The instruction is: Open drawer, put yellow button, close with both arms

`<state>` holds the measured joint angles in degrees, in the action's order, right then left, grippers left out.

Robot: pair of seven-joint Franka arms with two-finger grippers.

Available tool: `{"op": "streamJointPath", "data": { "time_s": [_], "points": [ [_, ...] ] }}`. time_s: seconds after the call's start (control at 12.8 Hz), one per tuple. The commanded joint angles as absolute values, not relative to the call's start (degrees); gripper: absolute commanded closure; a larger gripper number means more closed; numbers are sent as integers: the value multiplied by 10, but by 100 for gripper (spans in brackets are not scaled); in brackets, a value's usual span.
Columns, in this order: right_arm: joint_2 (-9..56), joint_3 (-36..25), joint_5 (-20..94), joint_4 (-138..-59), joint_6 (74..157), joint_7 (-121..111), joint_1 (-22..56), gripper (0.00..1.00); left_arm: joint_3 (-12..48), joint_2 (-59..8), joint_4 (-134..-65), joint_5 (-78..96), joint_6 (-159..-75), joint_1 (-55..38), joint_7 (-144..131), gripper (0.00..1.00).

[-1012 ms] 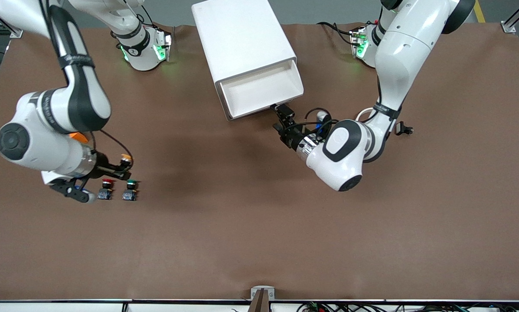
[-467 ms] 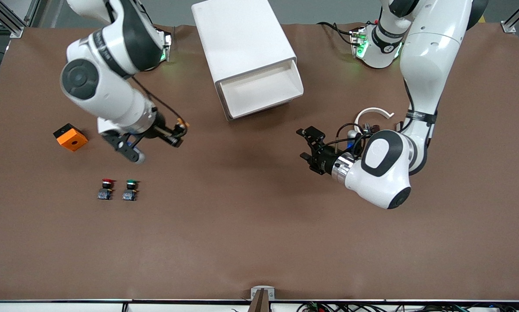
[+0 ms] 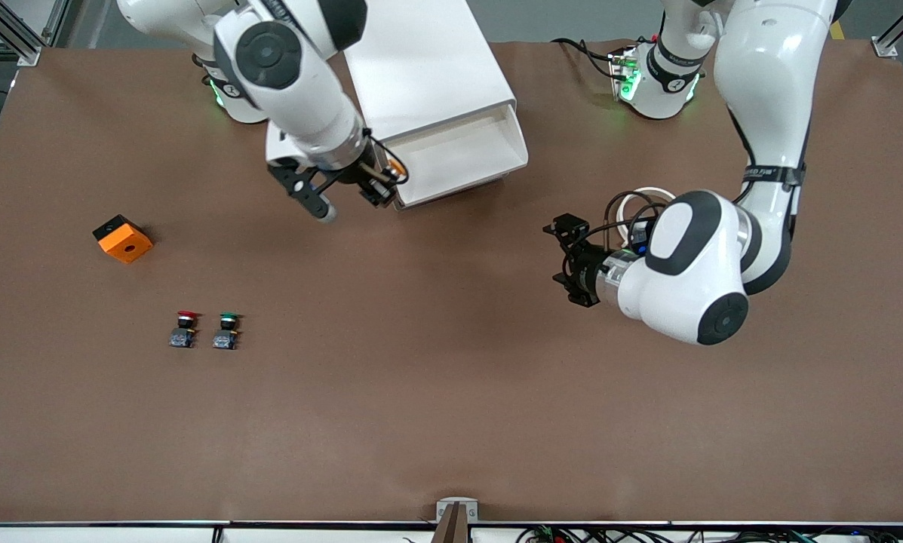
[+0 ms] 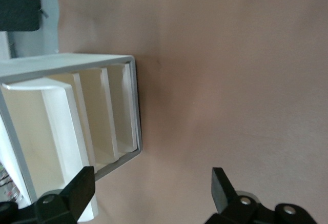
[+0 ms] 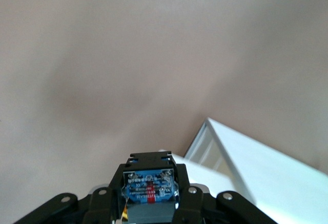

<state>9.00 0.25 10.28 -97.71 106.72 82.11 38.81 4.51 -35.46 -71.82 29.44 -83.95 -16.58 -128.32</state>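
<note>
The white cabinet (image 3: 421,68) stands at the back middle of the table. Its uppermost drawer (image 3: 459,154) is pulled out and its white tray is empty. My right gripper (image 3: 379,188) is shut on the yellow button (image 3: 395,178) and holds it in the air at the drawer's front corner toward the right arm's end. In the right wrist view the button's blue-labelled body (image 5: 150,190) sits between the fingers, with the cabinet (image 5: 256,178) just ahead. My left gripper (image 3: 568,260) is open and empty over bare table. Its wrist view shows the cabinet's drawer fronts (image 4: 77,121).
A red-capped button (image 3: 186,329) and a green-capped button (image 3: 227,329) stand side by side toward the right arm's end. An orange block (image 3: 123,238) lies farther from the camera than they are. The brown table mat (image 3: 451,392) stretches toward the camera.
My right gripper lifted the yellow button from beside the red and green buttons and carried it to the open drawer's corner. My left gripper drew back from the drawer front.
</note>
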Motion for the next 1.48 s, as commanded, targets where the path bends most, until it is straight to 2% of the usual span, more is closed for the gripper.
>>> {"op": "streamJointPath", "data": {
  "time_s": [0.0, 0.39, 0.7, 1.4],
  "points": [
    [84, -5, 98, -979, 1074, 877, 423, 100, 41, -326, -725, 266, -809, -167, -1209, 0],
    [91, -5, 62, -985, 1077, 972, 494, 100, 39, -259, -725, 235, -759, -144, -1057, 0],
    [102, -5, 61, -994, 1114, 1008, 518, 100, 40, -183, -728, 170, -754, -127, -872, 0],
    [134, -5, 41, -994, 1148, 1031, 538, 100, 38, -147, -734, 55, -757, -84, -457, 0]
  ]
}}
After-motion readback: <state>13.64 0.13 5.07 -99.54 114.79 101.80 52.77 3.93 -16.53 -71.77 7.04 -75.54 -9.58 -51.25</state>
